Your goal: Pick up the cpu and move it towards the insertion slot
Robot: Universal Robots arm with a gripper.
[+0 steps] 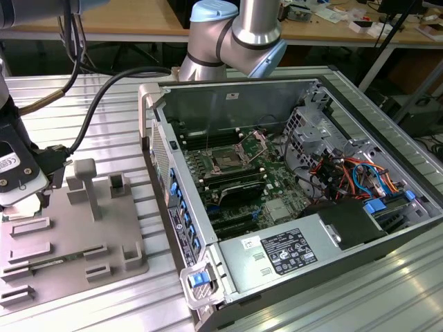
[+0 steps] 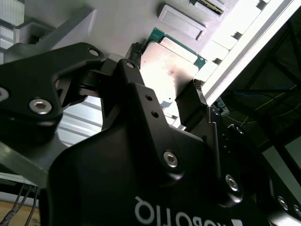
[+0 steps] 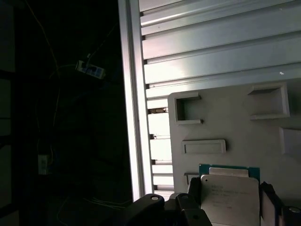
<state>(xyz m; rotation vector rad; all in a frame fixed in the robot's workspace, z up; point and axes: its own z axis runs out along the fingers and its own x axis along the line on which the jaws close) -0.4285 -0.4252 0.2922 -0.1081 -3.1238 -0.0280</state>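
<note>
Grasp done: your gripper (image 2: pixel 164 75) is clamped on the cpu (image 2: pixel 176 56) at the tray (image 1: pixel 83 235). The slot (image 1: pixel 228 160), mid-frame in the exterior view, is well apart.

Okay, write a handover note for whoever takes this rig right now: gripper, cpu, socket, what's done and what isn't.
Gripper: shut on the cpu, with a finger against each of two opposite edges in both wrist views.
Cpu: over the grey tray at the exterior view's left. It is lifted clear.
Insertion slot: inside the open computer case, to the exterior view's right of the tray.
Done: the grasp.
Left: the cpu is not yet near the slot.
</note>
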